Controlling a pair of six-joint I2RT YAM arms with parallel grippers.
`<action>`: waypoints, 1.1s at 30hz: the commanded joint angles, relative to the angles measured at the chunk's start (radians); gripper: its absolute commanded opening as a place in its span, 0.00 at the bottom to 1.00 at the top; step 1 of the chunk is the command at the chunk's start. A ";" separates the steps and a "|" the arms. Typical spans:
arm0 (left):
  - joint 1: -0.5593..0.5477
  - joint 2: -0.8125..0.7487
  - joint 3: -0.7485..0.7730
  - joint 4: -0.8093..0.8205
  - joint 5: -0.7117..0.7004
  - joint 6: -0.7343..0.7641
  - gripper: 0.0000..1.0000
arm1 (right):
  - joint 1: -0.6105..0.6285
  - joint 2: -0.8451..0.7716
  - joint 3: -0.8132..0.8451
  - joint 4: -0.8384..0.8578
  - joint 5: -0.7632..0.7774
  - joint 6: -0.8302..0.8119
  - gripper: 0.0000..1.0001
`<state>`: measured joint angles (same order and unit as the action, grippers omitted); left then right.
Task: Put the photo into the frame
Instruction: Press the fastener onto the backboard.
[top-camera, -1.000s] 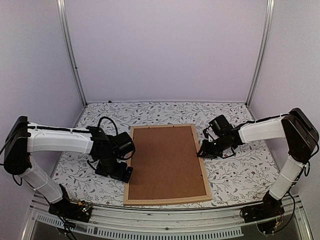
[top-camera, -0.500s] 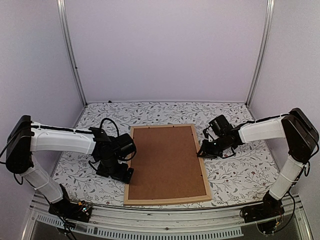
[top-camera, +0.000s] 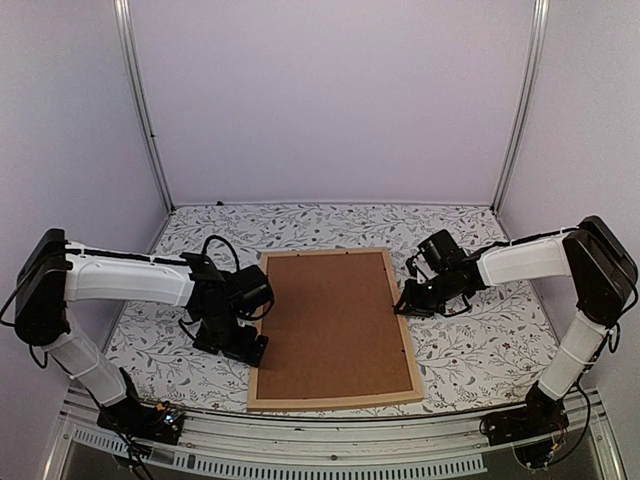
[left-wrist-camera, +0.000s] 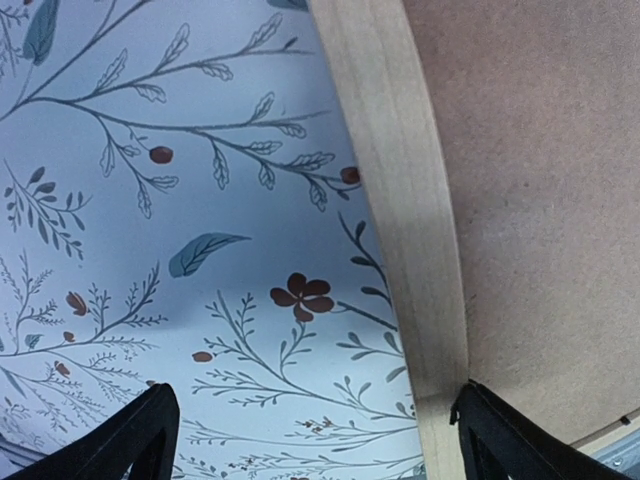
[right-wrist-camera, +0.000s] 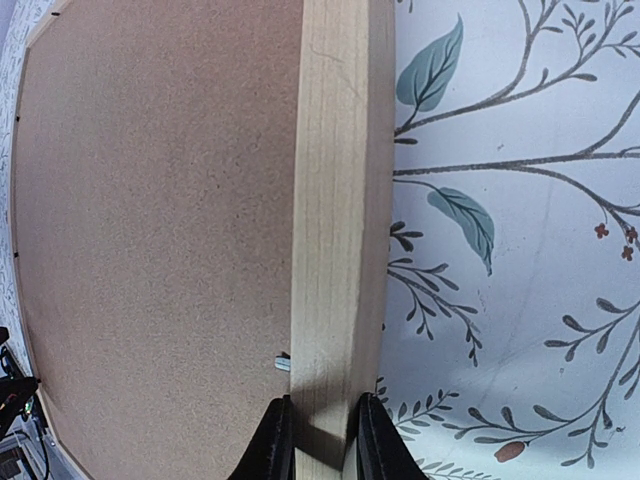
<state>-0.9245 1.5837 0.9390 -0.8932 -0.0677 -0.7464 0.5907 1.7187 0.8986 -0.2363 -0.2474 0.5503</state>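
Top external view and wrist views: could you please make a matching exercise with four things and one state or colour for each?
Things:
1 left gripper
2 right gripper
3 backing board
4 frame

States:
A shut on a frame bar
B open
C brown, inside the frame
D light wood, lying flat

Pairs: 1-B, 2-A, 3-C, 4-D

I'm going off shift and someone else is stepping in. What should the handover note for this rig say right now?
Left gripper: open wide, low over the frame's left bar toward its near end, holding nothing.
Right gripper: shut on the frame's right bar.
The frame lies flat on the table, with the brown backing board filling it.
The photo: not visible in any view; possibly under the board, cannot tell.
Done: unclear.
Left: confirm the photo is inside; if not, lift the board and insert it.
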 joint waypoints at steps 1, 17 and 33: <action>-0.022 0.086 0.007 0.056 0.008 0.004 1.00 | 0.029 0.073 -0.035 -0.063 -0.026 -0.004 0.08; -0.109 0.208 0.075 0.008 -0.026 -0.042 1.00 | 0.029 0.081 -0.039 -0.060 -0.030 -0.004 0.08; -0.088 0.145 0.145 -0.016 -0.085 -0.027 1.00 | 0.029 0.082 -0.051 -0.048 -0.033 -0.004 0.08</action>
<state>-1.0183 1.7264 1.0897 -0.9764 -0.1406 -0.7788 0.5907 1.7199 0.8974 -0.2337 -0.2489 0.5503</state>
